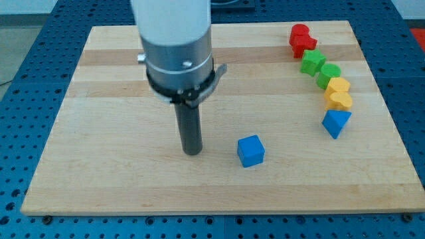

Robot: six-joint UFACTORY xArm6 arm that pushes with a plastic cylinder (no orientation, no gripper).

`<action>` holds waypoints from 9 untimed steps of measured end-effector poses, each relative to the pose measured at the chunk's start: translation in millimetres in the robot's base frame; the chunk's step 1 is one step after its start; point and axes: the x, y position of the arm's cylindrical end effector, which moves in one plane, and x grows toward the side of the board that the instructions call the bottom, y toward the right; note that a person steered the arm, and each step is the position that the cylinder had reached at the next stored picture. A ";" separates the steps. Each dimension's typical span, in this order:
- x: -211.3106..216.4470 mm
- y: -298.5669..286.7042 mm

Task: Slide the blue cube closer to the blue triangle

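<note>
Pale wooden board [99, 179] with lengthwise plank grain lies on a blue perforated table [13, 99].

Arm: white cylindrical body with a grey collar and black clamp ring [179, 78] comes down from the view's top, left of centre. Below it the straight dark rod ends at my tip [192, 153], which sits on the board. The tool is a plain rod with nothing to open or close; it holds nothing and touches no block.

Small blue plastic cube [251, 151]: lower middle of the board, near my tip on the view's right, with a clear gap of bare wood between them. Tip and cube are at about the same height in the view.

Blue plastic triangle block [336, 123]: well apart from the cube, toward the view's right and slightly higher.

Other blocks form a curved column along the view's right side, running up from the triangle:
- two yellow-orange blocks [339, 93], stacked close, the lower just above the triangle
- two green blocks [319, 68], touching each other; exact shapes unclear
- two red blocks [302, 38] at the top right, pressed together; shapes unclear
</note>
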 end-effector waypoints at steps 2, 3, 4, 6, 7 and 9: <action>3.6 185.8; 6.3 185.4; 18.7 173.7; -0.3 208.4; -2.1 221.3; 40.8 221.3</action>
